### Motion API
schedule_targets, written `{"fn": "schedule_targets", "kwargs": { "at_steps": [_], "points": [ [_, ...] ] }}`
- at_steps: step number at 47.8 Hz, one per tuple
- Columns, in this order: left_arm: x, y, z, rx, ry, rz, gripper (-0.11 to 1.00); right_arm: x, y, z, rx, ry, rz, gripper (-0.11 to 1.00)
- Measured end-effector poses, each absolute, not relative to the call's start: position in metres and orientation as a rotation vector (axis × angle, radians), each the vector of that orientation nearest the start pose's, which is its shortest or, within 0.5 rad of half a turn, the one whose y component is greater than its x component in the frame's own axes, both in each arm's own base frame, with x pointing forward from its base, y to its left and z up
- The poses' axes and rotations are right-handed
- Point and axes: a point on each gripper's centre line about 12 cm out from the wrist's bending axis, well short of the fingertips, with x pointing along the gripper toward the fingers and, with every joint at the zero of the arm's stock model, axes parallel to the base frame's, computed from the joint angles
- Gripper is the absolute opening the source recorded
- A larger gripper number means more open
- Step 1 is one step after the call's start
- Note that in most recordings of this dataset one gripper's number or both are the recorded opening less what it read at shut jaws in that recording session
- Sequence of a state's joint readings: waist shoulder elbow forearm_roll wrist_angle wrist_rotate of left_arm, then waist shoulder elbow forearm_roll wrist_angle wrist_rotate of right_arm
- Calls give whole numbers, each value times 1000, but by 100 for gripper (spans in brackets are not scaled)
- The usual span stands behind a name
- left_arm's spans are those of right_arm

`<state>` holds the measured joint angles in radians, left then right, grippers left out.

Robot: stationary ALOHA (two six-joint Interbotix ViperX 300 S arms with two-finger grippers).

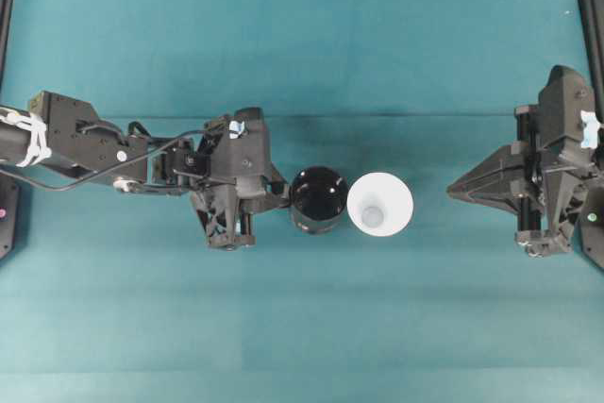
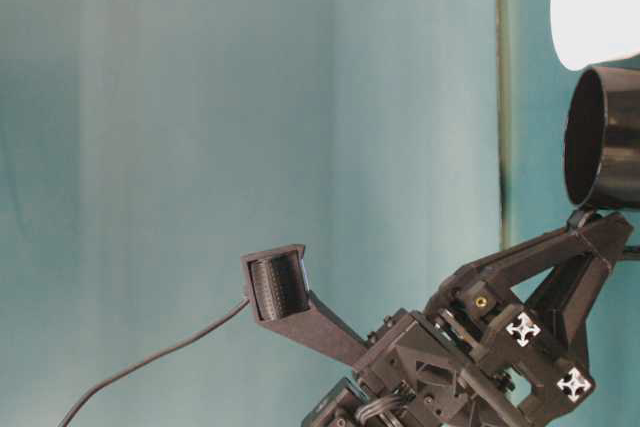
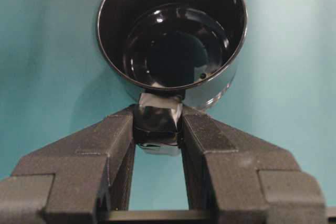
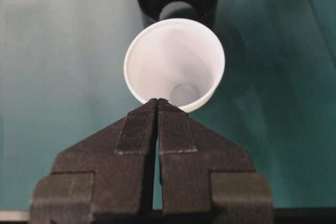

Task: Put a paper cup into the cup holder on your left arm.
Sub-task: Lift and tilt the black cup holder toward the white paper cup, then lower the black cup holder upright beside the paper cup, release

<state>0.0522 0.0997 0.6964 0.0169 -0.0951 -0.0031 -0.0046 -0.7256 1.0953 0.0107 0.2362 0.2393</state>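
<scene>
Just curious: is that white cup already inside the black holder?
No, out. The paper cup stands upright on the table beside the cup holder, whose inside shows empty.

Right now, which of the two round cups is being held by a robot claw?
The black cup holder. The left gripper pinches the knob on its side. The white paper cup stands free beside it, with nothing gripping it.

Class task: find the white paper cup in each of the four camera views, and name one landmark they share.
Overhead: paper cup right of centre.
Table-level: top right corner.
Left wrist: not in view.
Right wrist: centre, beyond the shut right gripper.
Shared landmark: the black cup holder beside it.
</scene>
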Motion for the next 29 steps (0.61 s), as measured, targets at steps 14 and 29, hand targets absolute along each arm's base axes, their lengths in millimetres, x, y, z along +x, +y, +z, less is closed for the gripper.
{"fn": "schedule_targets", "kwargs": {
  "at_steps": [14,29],
  "points": [
    [389,20,128,-4,709,43,31,222,-1,215,244,602,-78,3],
    [386,19,125,-5,741,42,31,223,-1,215,244,604,-78,3]
  ]
}}
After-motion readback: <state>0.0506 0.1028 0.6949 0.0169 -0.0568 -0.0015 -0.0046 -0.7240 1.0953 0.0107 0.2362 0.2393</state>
